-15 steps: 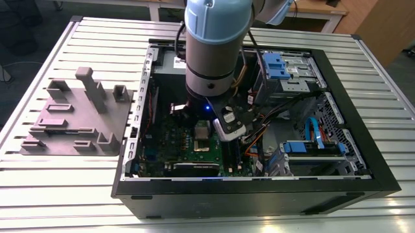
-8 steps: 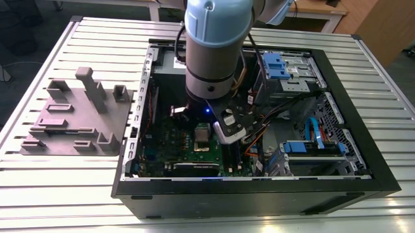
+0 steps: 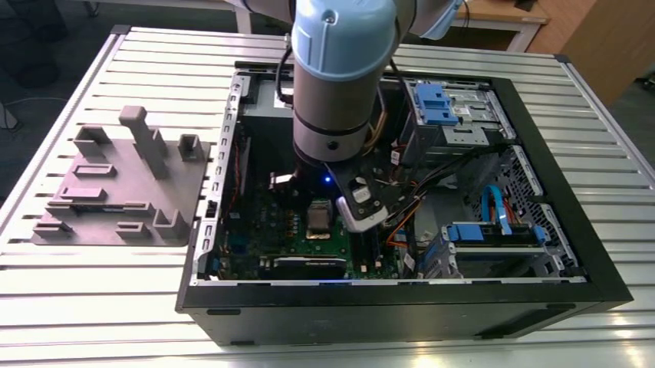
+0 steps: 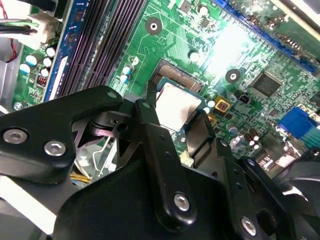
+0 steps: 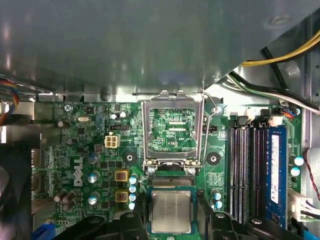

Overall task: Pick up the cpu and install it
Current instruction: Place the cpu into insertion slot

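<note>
- Fingers (image 5: 202, 210) of the gripper (image 5: 171, 212) close on 2 opposite sides of the cpu (image 5: 171, 211) in the first wrist view, at the socket; seated or not, I cannot tell; the socket frame (image 5: 172, 163) stands flipped open just beyond.
- The second wrist view shows the black linkage (image 4: 165, 165) covering the near edge of the cpu (image 4: 176, 107).
- In the exterior view the arm (image 3: 338, 84) blocks part of the motherboard (image 3: 266, 230) inside the computer case (image 3: 409, 310); a grey plate (image 3: 123, 192) lies at the exterior view's left.

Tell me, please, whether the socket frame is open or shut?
Open. The frame is swung back off the socket, the board showing through its window, and the cpu lies uncovered beside it.
</note>
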